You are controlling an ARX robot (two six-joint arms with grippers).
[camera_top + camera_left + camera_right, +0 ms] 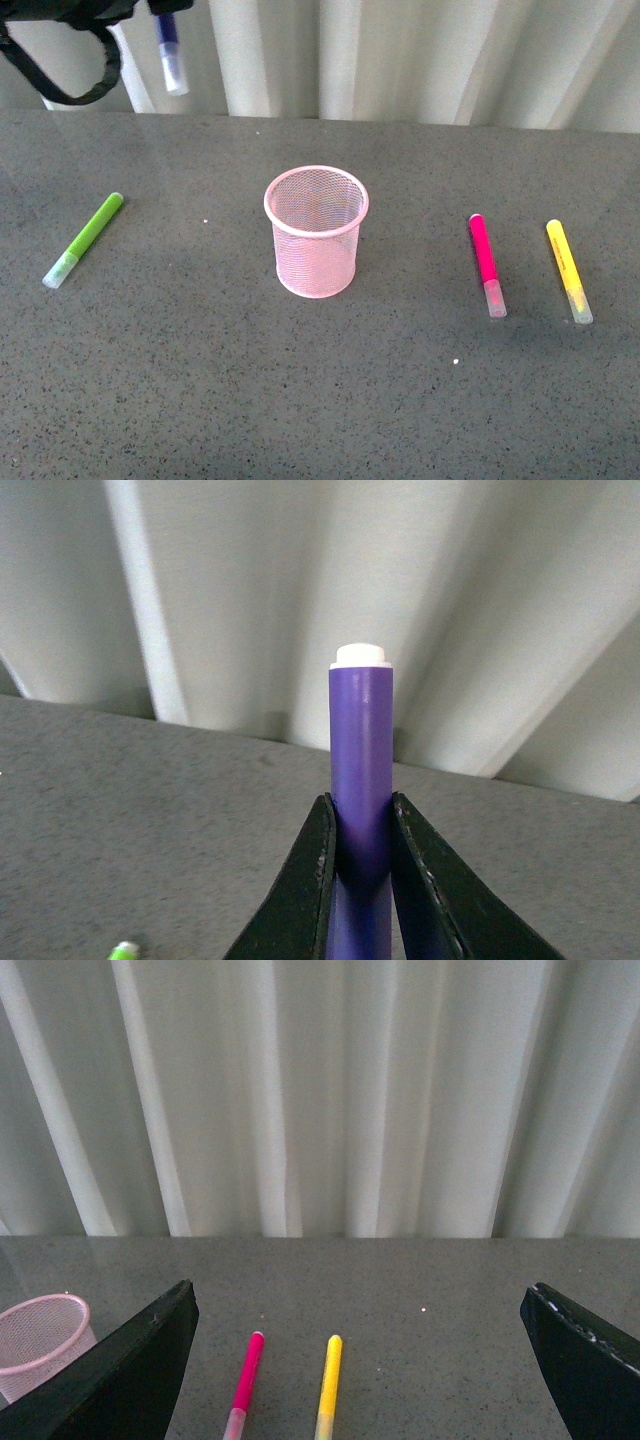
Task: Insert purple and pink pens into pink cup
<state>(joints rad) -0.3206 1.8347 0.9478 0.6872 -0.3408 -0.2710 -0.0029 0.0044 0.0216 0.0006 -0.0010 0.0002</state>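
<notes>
The pink cup (316, 232) stands upright and empty in the middle of the grey table; its rim also shows in the right wrist view (42, 1332). High at the top left, my left gripper (362, 825) is shut on the purple pen (361, 780), which hangs cap down (171, 55) well above the table, left of and behind the cup. The pink pen (486, 263) lies flat right of the cup. My right gripper (360, 1340) is open above the table with nothing between its spread fingers; it is out of the front view.
A yellow marker (568, 270) lies just right of the pink pen, parallel to it. A lime-green marker (85, 238) lies at the left of the table. White pleated curtains (420, 55) hang behind the table's far edge.
</notes>
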